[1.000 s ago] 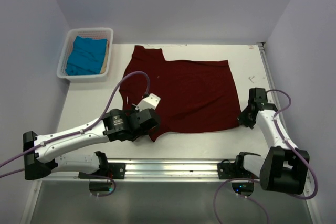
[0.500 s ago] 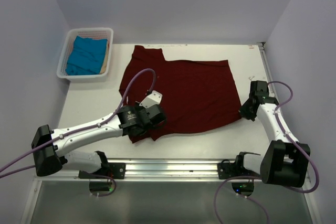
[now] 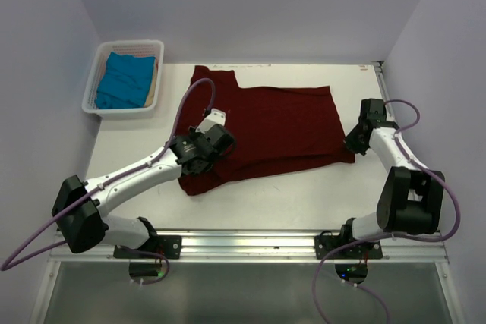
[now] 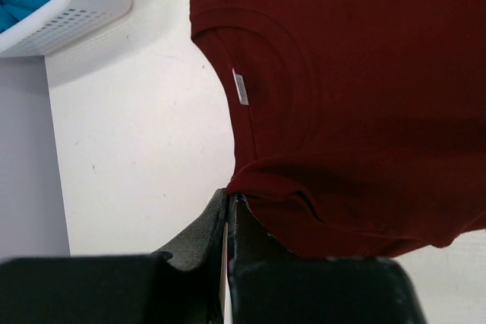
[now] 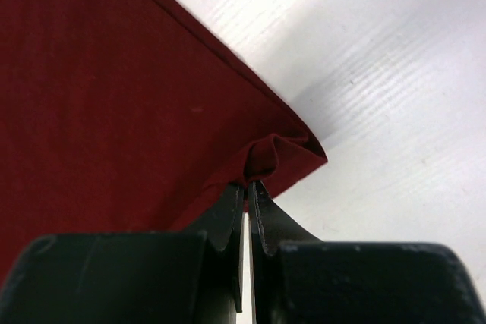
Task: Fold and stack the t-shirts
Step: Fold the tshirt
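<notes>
A dark red t-shirt (image 3: 269, 127) lies spread on the white table, its near edge lifted and carried over toward the back. My left gripper (image 3: 203, 151) is shut on the shirt's near-left shoulder beside the collar (image 4: 262, 89), pinching the cloth (image 4: 230, 193). My right gripper (image 3: 351, 144) is shut on the near-right hem corner (image 5: 247, 181), which bunches at the fingertips. A folded blue t-shirt (image 3: 123, 80) lies in the white basket (image 3: 96, 108) at the back left.
The basket also shows in the left wrist view (image 4: 68, 13) at top left. Walls close in the table at left, back and right. A metal rail (image 3: 243, 244) runs along the near edge by the arm bases.
Both grippers have moved away from the near edge toward the back, dragging the shirt's near edge with them. The shirt now covers less depth, with more bare table in front.
</notes>
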`<action>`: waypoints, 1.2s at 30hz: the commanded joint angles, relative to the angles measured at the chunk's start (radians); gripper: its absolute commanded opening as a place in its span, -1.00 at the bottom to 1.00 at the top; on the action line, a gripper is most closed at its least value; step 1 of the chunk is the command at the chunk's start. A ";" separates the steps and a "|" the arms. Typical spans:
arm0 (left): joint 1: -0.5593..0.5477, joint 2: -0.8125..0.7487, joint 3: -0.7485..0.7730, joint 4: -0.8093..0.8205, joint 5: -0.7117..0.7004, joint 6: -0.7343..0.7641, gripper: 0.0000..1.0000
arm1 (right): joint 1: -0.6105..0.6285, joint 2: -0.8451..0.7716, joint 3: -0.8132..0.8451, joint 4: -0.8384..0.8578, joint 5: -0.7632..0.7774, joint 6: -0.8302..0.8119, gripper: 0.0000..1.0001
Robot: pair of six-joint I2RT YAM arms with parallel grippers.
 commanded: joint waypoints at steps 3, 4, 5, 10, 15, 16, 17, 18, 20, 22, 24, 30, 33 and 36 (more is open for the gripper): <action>0.051 0.028 0.014 0.164 -0.012 0.121 -1.00 | -0.002 0.076 0.068 0.082 -0.028 0.012 -1.00; 0.057 0.031 0.011 0.173 -0.012 0.125 -1.00 | -0.002 0.090 0.074 0.086 -0.030 0.012 -1.00; 0.061 0.037 0.008 0.185 -0.012 0.128 -1.00 | -0.002 0.096 0.077 0.093 -0.031 0.012 -1.00; 0.083 0.045 -0.009 0.216 -0.008 0.145 -1.00 | -0.002 0.124 0.106 0.108 -0.042 0.013 -1.00; 0.103 0.047 -0.010 0.238 -0.009 0.174 -1.00 | -0.002 0.155 0.152 0.113 -0.054 0.013 -1.00; 0.109 0.050 -0.010 0.241 -0.011 0.179 -1.00 | -0.002 0.162 0.160 0.113 -0.056 0.013 -1.00; 0.114 0.051 -0.012 0.253 -0.011 0.184 -1.00 | -0.002 0.171 0.166 0.114 -0.060 0.015 -1.00; 0.117 0.054 -0.015 0.259 -0.009 0.194 -1.00 | -0.002 0.190 0.184 0.114 -0.066 0.015 -1.00; 0.129 0.064 -0.015 0.276 -0.005 0.202 -1.00 | 0.000 0.210 0.196 0.119 -0.073 0.018 -1.00; 0.140 0.070 -0.012 0.281 0.000 0.211 -1.00 | 0.000 0.243 0.215 0.128 -0.085 0.021 -1.00; 0.144 0.079 -0.007 0.294 0.004 0.219 -1.00 | 0.000 0.268 0.227 0.133 -0.086 0.023 -1.00; 0.163 0.111 0.008 0.327 0.017 0.239 -1.00 | 0.001 0.345 0.265 0.151 -0.102 0.024 -1.00; 0.172 0.133 0.011 0.337 0.014 0.243 -1.00 | 0.001 0.362 0.278 0.157 -0.105 0.027 -1.00; 0.183 0.148 0.011 0.351 0.015 0.248 -1.00 | 0.003 0.372 0.290 0.162 -0.108 0.027 -1.00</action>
